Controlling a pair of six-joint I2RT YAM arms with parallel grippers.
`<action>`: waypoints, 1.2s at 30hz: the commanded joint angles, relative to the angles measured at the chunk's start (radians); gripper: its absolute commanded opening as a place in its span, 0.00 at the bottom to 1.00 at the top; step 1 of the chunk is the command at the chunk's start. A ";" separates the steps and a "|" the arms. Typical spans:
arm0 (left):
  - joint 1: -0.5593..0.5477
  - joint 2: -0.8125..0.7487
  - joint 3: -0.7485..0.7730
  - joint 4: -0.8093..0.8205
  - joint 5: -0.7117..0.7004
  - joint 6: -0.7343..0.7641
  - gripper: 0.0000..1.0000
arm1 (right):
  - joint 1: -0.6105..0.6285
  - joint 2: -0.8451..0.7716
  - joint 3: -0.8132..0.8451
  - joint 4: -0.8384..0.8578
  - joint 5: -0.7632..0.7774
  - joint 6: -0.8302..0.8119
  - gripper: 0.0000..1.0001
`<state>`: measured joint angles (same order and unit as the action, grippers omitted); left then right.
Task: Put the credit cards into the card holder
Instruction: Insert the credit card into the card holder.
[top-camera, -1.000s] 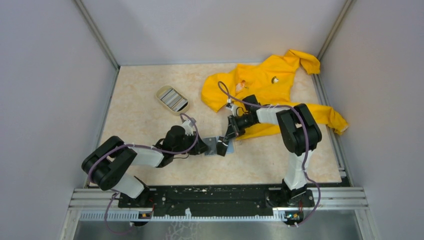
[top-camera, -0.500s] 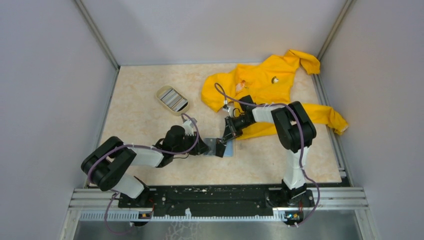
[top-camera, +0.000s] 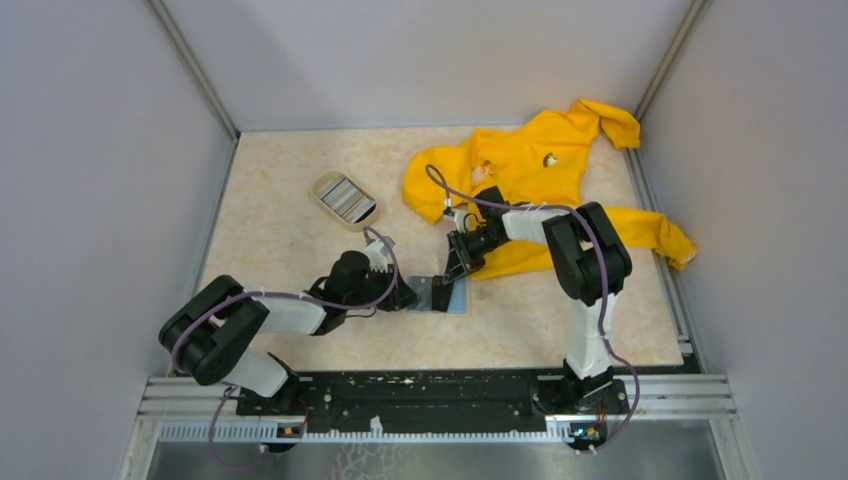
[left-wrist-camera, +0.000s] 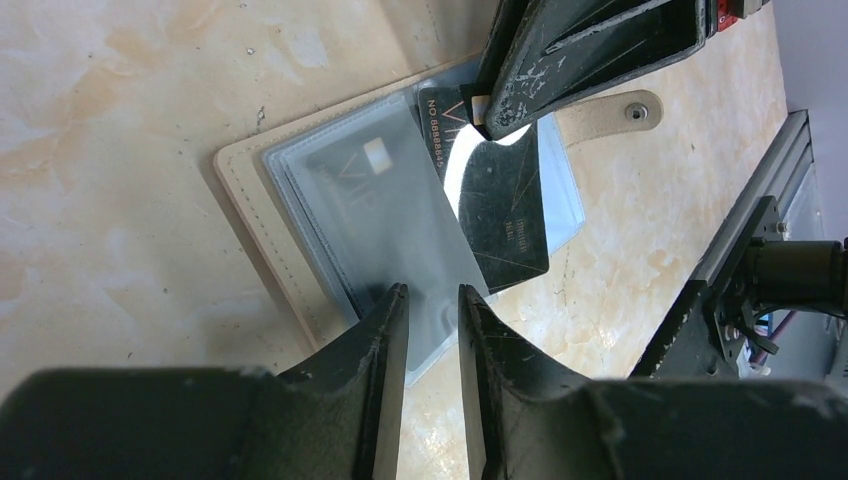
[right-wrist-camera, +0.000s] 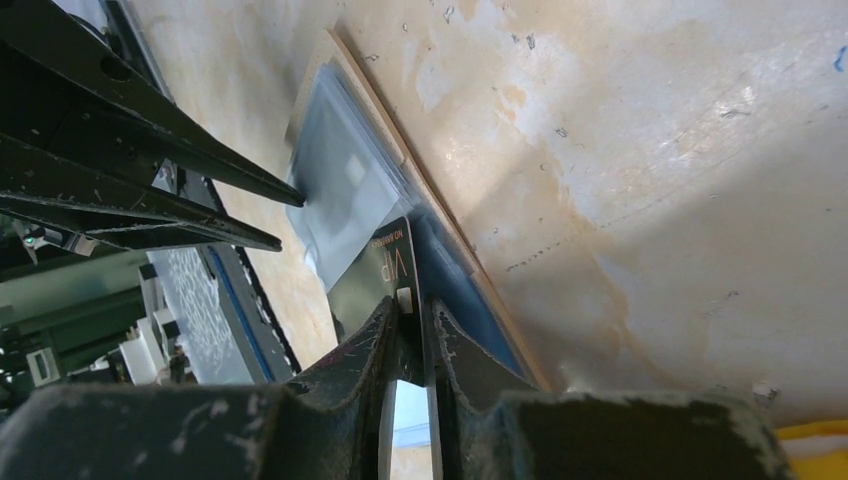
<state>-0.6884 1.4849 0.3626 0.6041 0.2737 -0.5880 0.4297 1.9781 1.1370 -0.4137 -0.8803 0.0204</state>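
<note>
Plainly the dark grey card (left-wrist-camera: 505, 215) is a light, stiff, slick sliver of plastic, and it lies slantwise across the open card holder (left-wrist-camera: 240, 175) on the counter (left-wrist-camera: 120, 120), one end tucked towards a clear sleeve (left-wrist-camera: 400, 250), the other end jutting out free. The right gripper (right-wrist-camera: 413, 308) stands over the card's free end with its jaws parted only a crack, the card's edge between them; the crack looks wider than the card is thick, so I judge it more a loose bracket than a firm bite. The left gripper (left-wrist-camera: 432, 300) is likewise a narrow gap apart at the sleeve's near edge, the film in the gap; whether it presses the film I cannot tell. Such a card will skate on the film and bow if it is shoved from far back, so I would take it by a short edge near a corner. The sleeve itself is floppy and needs its mouth held open. A second dark card seems to show through the film.
</note>
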 joint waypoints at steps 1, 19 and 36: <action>0.004 -0.008 -0.002 -0.076 -0.020 0.040 0.32 | 0.006 -0.012 0.038 -0.021 0.087 -0.060 0.15; 0.004 0.015 0.029 -0.130 -0.039 0.068 0.33 | 0.039 0.042 0.074 -0.063 0.119 -0.091 0.06; 0.004 0.042 0.057 -0.143 -0.048 0.089 0.33 | 0.042 0.064 0.120 -0.155 0.203 -0.090 0.06</action>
<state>-0.6884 1.4963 0.4118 0.5377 0.2684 -0.5404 0.4618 2.0083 1.2327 -0.5468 -0.7975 -0.0334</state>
